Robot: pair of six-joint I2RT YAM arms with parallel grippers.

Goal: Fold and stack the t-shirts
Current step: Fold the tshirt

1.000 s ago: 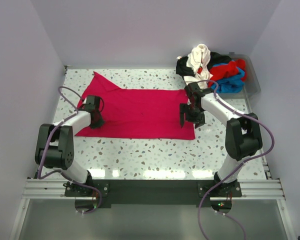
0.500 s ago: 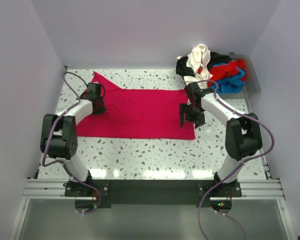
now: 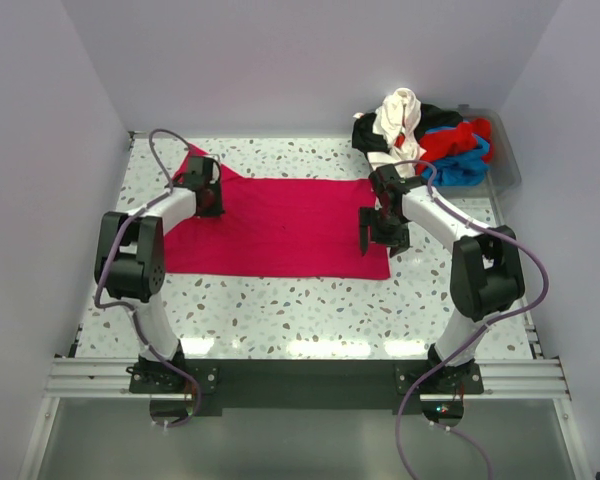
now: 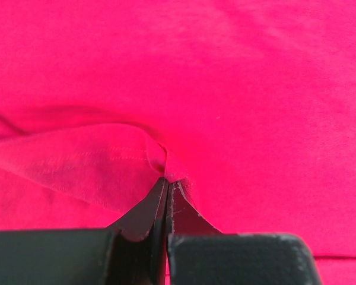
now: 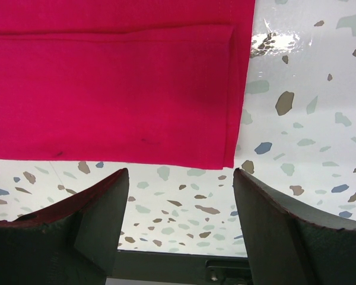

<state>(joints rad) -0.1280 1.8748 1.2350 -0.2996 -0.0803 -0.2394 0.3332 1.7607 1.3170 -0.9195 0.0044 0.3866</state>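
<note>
Left gripper point(image 3: 211, 199) has swung rearward, clamped on the pink shirt point(image 3: 280, 225) mid-fold; right gripper point(image 3: 380, 239) gapes empty; next, probably lay cloth inward.

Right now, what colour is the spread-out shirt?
The shirt is crimson-pink; the top view shows it best.

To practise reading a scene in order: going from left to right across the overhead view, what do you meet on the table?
Left gripper → pink shirt → right gripper → heap of shirts in a grey bin.
</note>
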